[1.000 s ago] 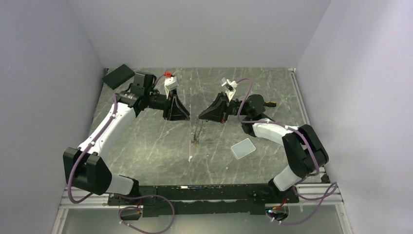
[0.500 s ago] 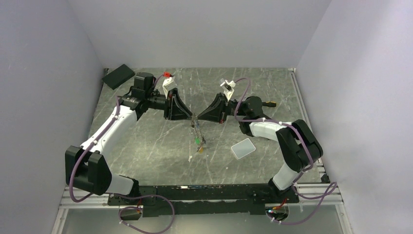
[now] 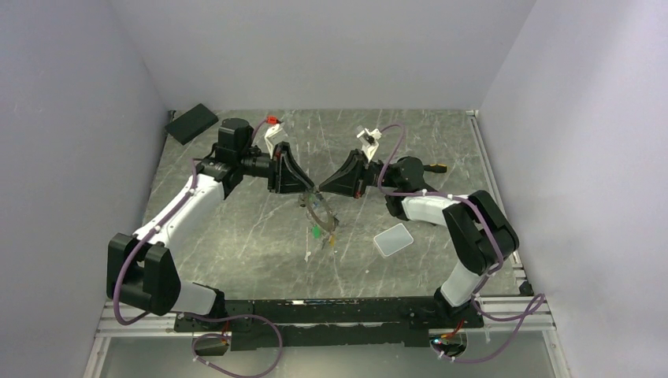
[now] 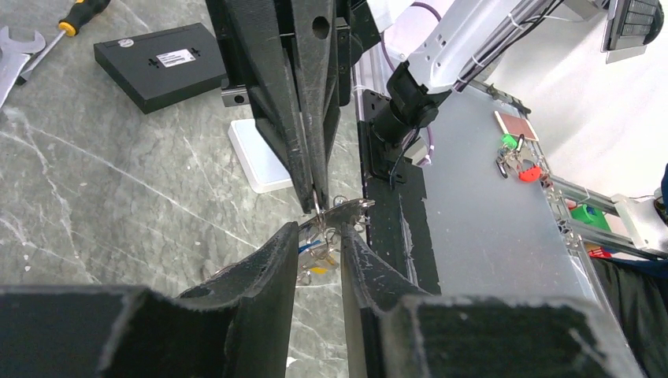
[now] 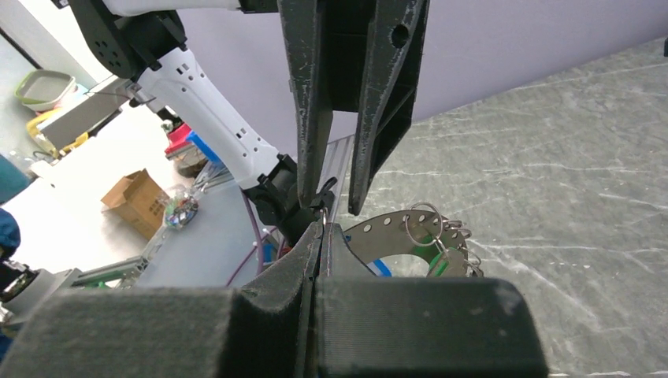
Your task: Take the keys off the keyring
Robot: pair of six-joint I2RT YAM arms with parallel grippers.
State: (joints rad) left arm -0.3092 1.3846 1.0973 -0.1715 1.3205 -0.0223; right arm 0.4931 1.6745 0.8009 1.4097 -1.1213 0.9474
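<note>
The right claw [image 5: 321, 232] is pressed together, pinching the keyring [image 5: 378, 228] at its tips. The ring juts out beside those tips with the keys [image 4: 317, 253] dangling below. The left claw [image 4: 321, 236] meets it tip to tip, partly spread, with the keys between its fingers.

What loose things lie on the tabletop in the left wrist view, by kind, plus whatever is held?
Black box: 1
White pad: 1
Screwdriver: 1
Wrench: 1
Keyring (held): 1
Total: 5
</note>
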